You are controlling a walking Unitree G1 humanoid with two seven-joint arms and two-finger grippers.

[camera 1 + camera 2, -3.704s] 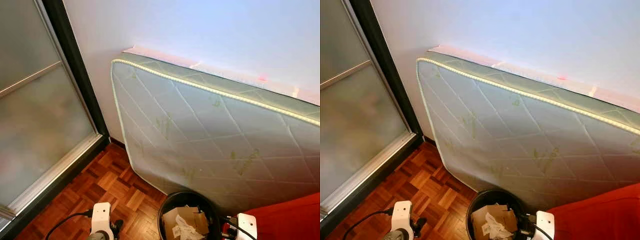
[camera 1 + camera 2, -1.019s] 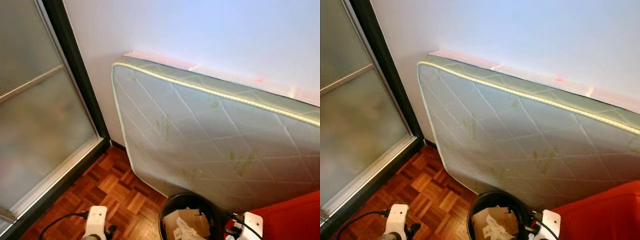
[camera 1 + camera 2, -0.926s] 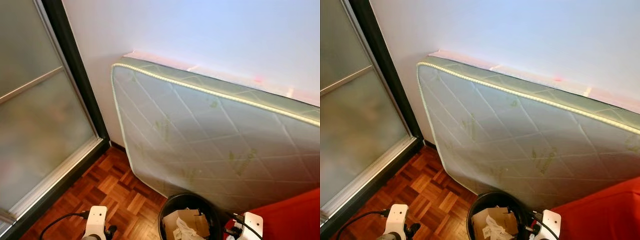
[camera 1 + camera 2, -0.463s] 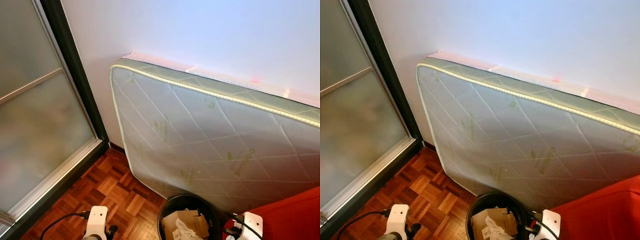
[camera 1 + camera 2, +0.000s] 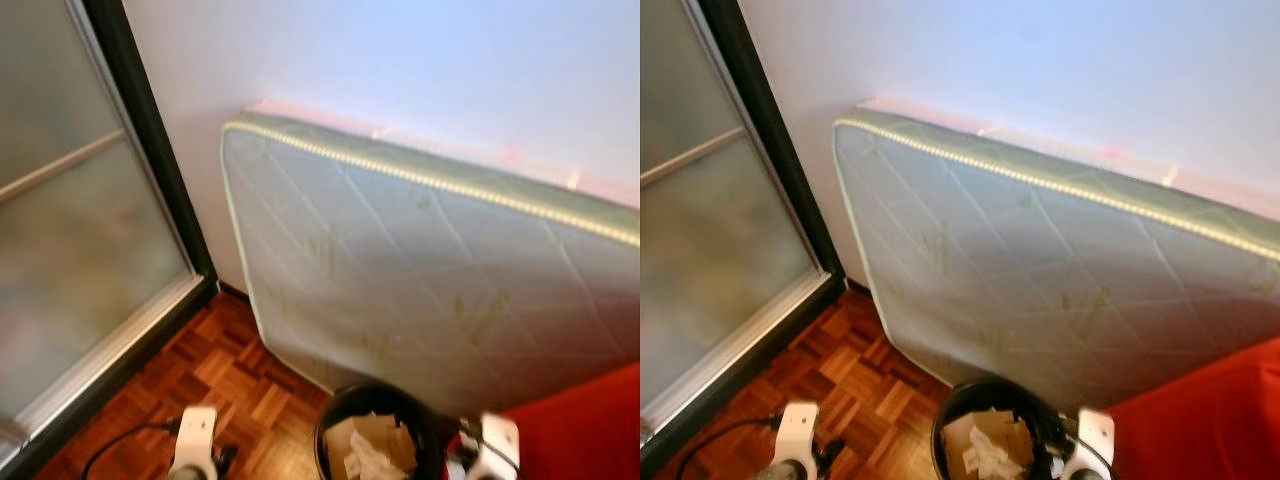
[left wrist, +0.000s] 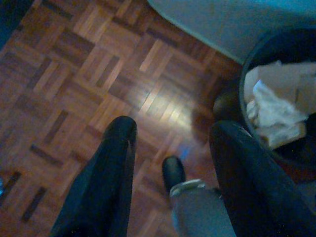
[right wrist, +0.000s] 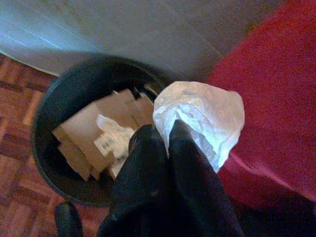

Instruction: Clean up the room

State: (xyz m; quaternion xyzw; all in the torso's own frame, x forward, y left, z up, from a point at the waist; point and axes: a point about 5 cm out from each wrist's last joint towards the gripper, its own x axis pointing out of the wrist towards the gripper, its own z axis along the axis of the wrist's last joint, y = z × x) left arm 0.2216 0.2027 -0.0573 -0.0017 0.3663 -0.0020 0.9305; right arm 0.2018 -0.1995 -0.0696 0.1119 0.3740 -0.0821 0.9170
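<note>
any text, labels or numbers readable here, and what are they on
Nothing can be read.
Mattress: green printed marks on the quilting, too blurred to read.
Paper in the bin: a barcode label, its digits too small to read.
White wad in the right gripper: no print visible.

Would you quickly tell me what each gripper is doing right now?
Left gripper: open, holding nothing, above the floor.
Right gripper: shut on a crumpled white wrapper.
</note>
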